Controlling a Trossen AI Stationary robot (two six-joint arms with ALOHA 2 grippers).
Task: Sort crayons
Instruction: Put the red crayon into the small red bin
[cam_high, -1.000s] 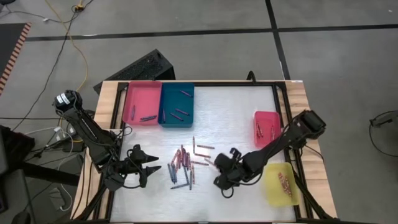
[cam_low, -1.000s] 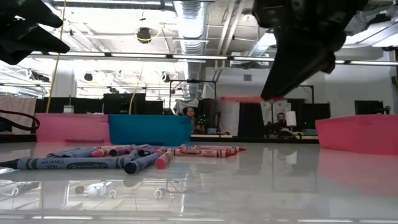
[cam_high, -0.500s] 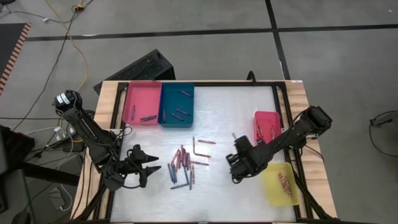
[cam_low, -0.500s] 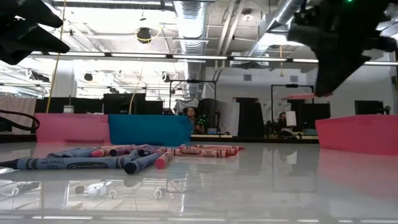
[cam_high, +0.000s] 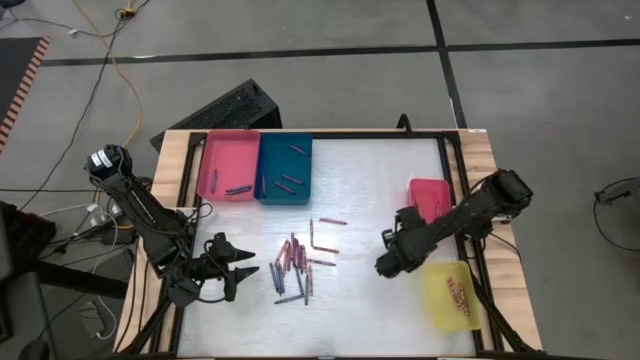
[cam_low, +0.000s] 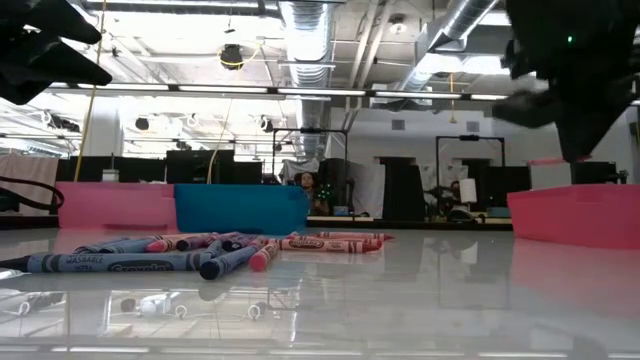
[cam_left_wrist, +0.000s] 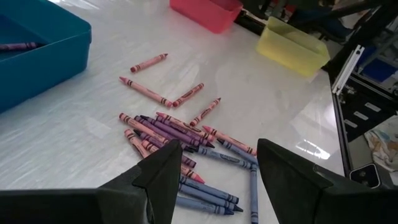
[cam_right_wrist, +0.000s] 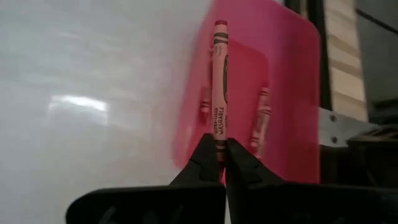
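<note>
Right wrist view: the right end effector (cam_right_wrist: 217, 147) is seen clamped on the lower end of a red crayon (cam_right_wrist: 219, 81), which is held pointing out over the small red tray (cam_right_wrist: 292, 93); two more crayons can be made out lying inside that tray. In the high view the right arm is stretched low from the surface's right edge toward the middle, with its end effector (cam_high: 400, 222) raised just left of the red tray and the yellow tray (cam_high: 440, 300) near its forearm. The left arm is folded at the front left corner, where the left end effector (cam_high: 244, 262) is held with fingers apart, carrying nothing and aimed at the loose pile of crayons (cam_high: 295, 265) on the surface (cam_high: 370, 180). Farther back, the pink tray (cam_high: 226, 150) and the blue tray (cam_high: 285, 168) are set side by side, touching, with a few crayons in each.
</note>
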